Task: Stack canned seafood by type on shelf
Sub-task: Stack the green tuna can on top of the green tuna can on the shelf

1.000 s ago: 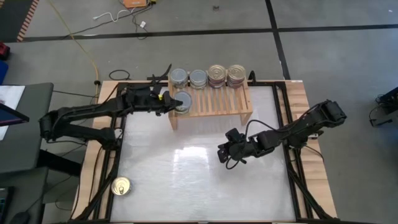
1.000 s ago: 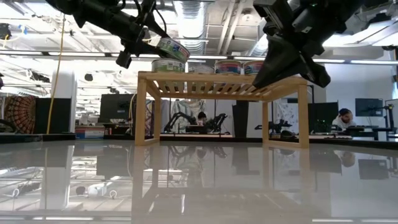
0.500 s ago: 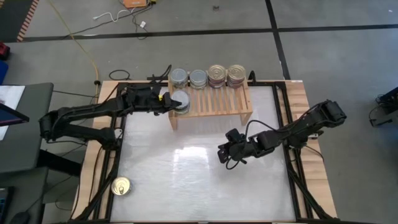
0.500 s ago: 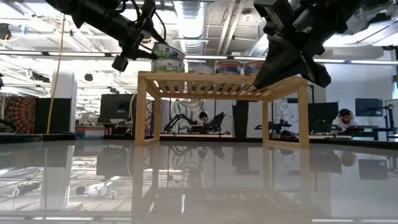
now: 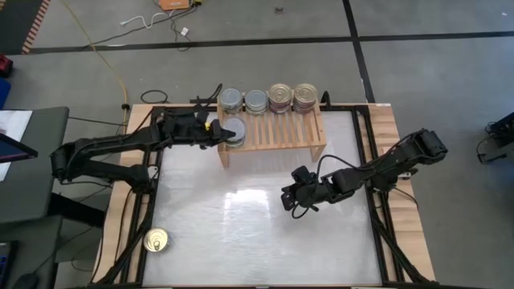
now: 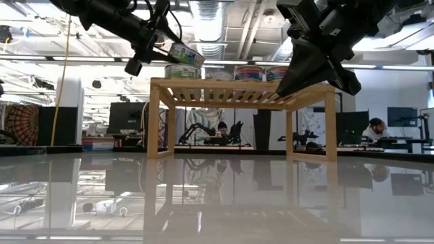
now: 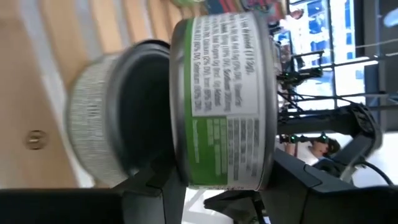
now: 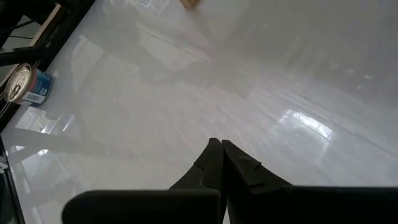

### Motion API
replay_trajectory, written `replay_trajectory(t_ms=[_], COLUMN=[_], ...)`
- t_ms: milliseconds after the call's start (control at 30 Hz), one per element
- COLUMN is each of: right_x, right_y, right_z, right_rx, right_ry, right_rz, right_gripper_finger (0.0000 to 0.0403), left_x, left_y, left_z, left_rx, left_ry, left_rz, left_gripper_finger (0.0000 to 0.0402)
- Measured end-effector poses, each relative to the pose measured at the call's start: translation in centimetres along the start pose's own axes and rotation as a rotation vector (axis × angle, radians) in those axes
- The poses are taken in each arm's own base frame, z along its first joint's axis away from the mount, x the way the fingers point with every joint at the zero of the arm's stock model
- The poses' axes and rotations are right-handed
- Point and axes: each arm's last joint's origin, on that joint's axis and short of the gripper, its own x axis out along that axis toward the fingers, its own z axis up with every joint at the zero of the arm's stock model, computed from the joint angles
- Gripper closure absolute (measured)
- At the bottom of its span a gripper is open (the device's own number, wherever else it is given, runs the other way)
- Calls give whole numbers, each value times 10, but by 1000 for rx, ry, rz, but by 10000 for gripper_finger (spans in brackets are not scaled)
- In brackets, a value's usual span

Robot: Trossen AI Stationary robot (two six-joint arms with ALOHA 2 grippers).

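Light wood slats make up the shelf [image 5: 273, 128], and that's where the action is. The left gripper [image 5: 215, 132] is at the shelf's left end with its fingers clamped on a green-label tin [image 7: 224, 99], holding it tipped over another green-label can [image 7: 99, 130] that already sits on the slats. So I'd say this is the placing step: stacking one tin on a matching one.

Next move looks like levelling the tin, centring it over the can below, and only then letting go. These tins are short, round, smooth metal, so an off-centre drop could slide off the rim or nudge the lower can.

Along the shelf's back edge sit four more stacks [image 5: 267, 99], two silver-topped and two darker-lidded. One gold-lidded tin [image 5: 157, 239] with a blue label is still on the glossy white table [image 5: 257, 241], well away from the shelf.

The right gripper [image 5: 291, 198] waits in front of the shelf, pinched closed, holding nothing.
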Motion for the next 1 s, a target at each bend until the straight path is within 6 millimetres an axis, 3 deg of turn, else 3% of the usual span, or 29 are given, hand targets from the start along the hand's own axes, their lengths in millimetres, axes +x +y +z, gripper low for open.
replay_trajectory(t_ms=[433,1000], right_x=[0,0], right_y=[0,1], right_z=[0,0], right_rx=[1,16], right_ry=[0,-4], right_rz=[0,13], right_gripper_finger=[378,378], left_x=[0,0], left_y=[-2,0], left_z=[-3,-8], left_rx=[-7,1], left_ry=[44,73], left_rz=[-22,2], left_gripper_finger=[209,205])
